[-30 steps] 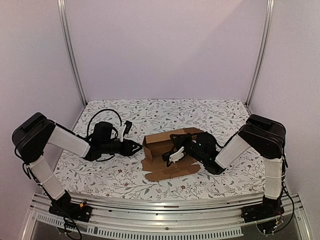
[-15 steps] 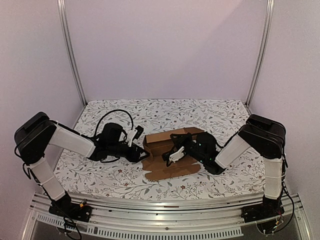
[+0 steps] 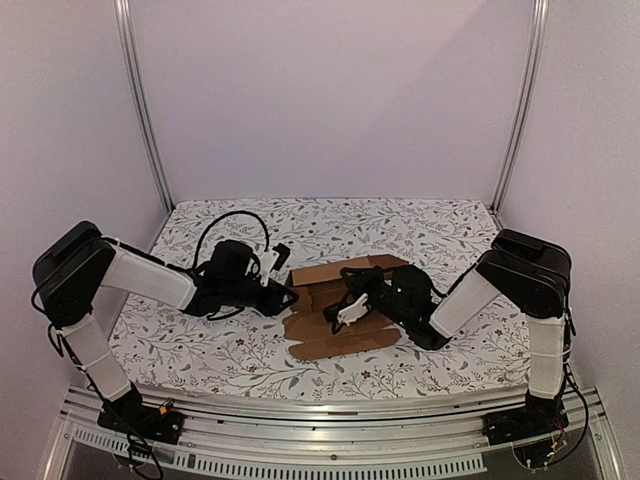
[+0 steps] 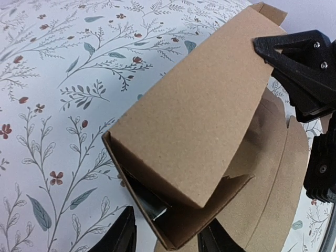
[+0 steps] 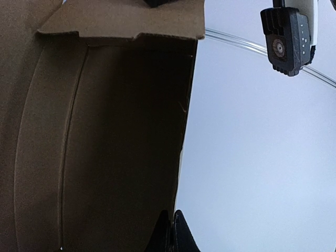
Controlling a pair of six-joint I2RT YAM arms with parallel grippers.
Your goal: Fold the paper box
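The paper box (image 3: 335, 300), plain brown cardboard, lies half-formed at the table's middle, with a raised long wall and a flat flap toward the front. In the left wrist view the box (image 4: 199, 115) shows its left end corner between my left gripper's (image 4: 170, 240) two fingers. They stand open, and the left finger (image 4: 122, 236) is apart from the cardboard. My left gripper (image 3: 285, 298) is at the box's left end. My right gripper (image 3: 345, 305) reaches in from the right. In the right wrist view it (image 5: 172, 231) is shut on the edge of an upright panel (image 5: 105, 147).
A floral tablecloth (image 3: 230, 350) covers the table. Metal frame posts (image 3: 145, 110) stand at the back corners against pale walls, and a metal rail (image 3: 300, 440) runs along the near edge. The left arm's cable (image 3: 225, 225) loops above its wrist.
My left arm has moved right, from apart from the box to its left end, with the fingers now on either side of the corner. The right arm and box have stayed put.
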